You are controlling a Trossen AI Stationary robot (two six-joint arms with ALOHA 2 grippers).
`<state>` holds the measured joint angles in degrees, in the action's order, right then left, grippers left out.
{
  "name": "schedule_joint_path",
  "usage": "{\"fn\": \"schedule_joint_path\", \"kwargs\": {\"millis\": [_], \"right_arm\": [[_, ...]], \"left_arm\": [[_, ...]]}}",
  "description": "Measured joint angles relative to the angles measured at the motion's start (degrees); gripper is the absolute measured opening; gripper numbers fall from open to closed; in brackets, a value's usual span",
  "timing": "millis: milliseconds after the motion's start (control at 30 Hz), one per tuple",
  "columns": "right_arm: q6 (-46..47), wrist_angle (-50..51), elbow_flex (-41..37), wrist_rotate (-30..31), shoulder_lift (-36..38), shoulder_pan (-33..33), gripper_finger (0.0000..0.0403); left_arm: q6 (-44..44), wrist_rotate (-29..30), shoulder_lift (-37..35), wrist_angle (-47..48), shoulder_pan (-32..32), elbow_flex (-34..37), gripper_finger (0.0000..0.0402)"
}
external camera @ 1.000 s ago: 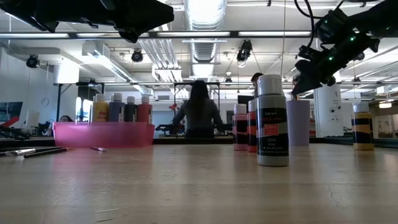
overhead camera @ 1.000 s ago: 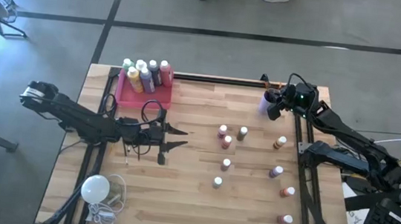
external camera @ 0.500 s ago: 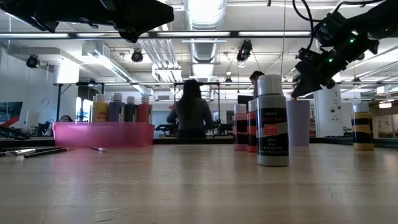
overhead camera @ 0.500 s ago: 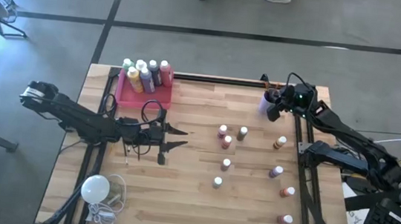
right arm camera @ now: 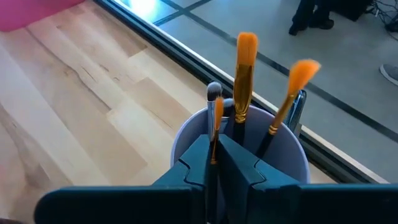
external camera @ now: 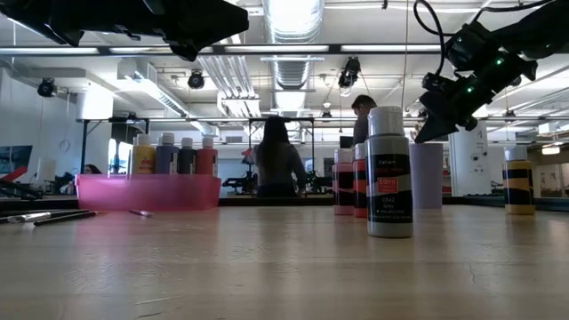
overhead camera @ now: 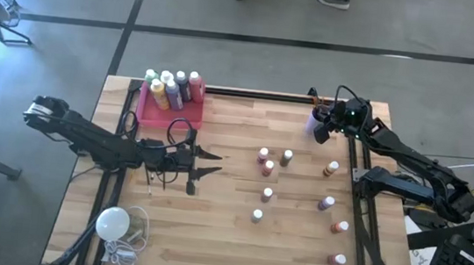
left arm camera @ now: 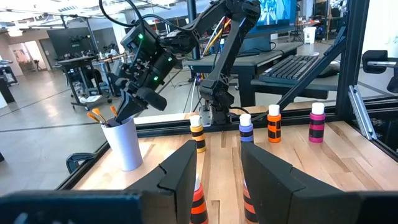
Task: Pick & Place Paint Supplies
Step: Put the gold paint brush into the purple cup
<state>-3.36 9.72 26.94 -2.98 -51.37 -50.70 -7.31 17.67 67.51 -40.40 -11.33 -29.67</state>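
Right tool [right arm camera: 212,163]: clenched on thin paintbrush [right arm camera: 214,118], tip inside white cup [right arm camera: 292,155] at tabletop [overhead camera: 209,227] far right corner.
Advice: lower straight, release once upright beside two orange-bristled brushes [right arm camera: 245,81].
Left tool [overhead camera: 212,164]: idle, half-open, empty, near pink tray [overhead camera: 155,111].

Bare wood lay open across the table [overhead camera: 217,236] middle and near edge, scattered small bottles [overhead camera: 267,194] crowded the right half, pink tray [overhead camera: 169,110] blocked the far-left corner, bulb [overhead camera: 113,223] sat at the near-left corner
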Motion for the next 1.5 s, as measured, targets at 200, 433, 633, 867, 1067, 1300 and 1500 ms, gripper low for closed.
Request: {"fn": "schedule_joint_path", "kwargs": {"millis": [200, 433, 633, 867, 1067, 1300, 1500], "right_arm": [[0.0, 0.7, -0.2, 0.2, 0.0, 0.0, 0.0064], [-0.1, 2.5, 2.7, 0.2, 0.5, 0.1, 0.0124], [0.2, 7.5, 7.7, 0.1, 0.7, 0.1, 0.0156], [0.4, 8.1, 12.8, -0.3, 1.0, 1.6, 0.0161], [1.1, 8.1, 15.4, -0.5, 1.0, 4.6, 0.0137], [3.4, 1.4, 16.5, -7.0, 1.0, 11.0, 0.0107], [3.3, -5.7, 16.5, -12.4, 1.0, 18.2, 0.0081]], "left_arm": [[0.0, 0.0, 0.0, 0.0, 0.0, 0.0, 0.0133], [0.0, 0.0, 0.0, 0.0, 0.0, 0.0, 0.0133], [0.0, 0.0, 0.0, 0.0, 0.0, 0.0, 0.0133], [-0.1, 0.0, 0.0, 0.4, 0.1, 0.0, 0.0133], [-0.2, 0.0, 0.0, 0.5, 0.1, 0.0, 0.0133], [-0.2, 0.0, 0.0, 3.5, 0.1, 0.0, 0.0133], [-0.2, 0.2, 0.0, 4.6, 0.1, 0.0, 0.0133]]}}
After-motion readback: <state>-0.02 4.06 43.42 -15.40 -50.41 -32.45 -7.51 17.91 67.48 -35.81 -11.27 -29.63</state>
